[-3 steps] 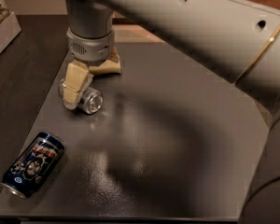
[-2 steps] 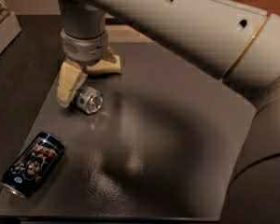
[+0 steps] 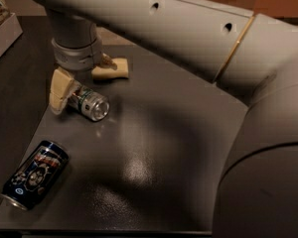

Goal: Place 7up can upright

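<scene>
The 7up can [image 3: 89,102] lies on its side on the dark table [image 3: 154,148], left of the middle. Its shiny metal end faces front right and a strip of green label shows. My gripper [image 3: 85,80] hangs from the big grey arm right above the can's far end. Its two cream fingers are spread apart. The left finger [image 3: 59,89] stands against the can's rear left side. The right finger [image 3: 111,68] lies behind the can, apart from it. The can rests on the table and is not clamped.
A dark blue can with red-and-white graphics [image 3: 35,174] lies on its side near the front left corner. A pale box [image 3: 2,31] stands at the far left edge. My arm's grey housing [image 3: 268,148] fills the right side of the view.
The gripper has shifted a little to the left, so more of the 7up can's body and green label shows. The can still lies on its side. The blue can has not moved.
</scene>
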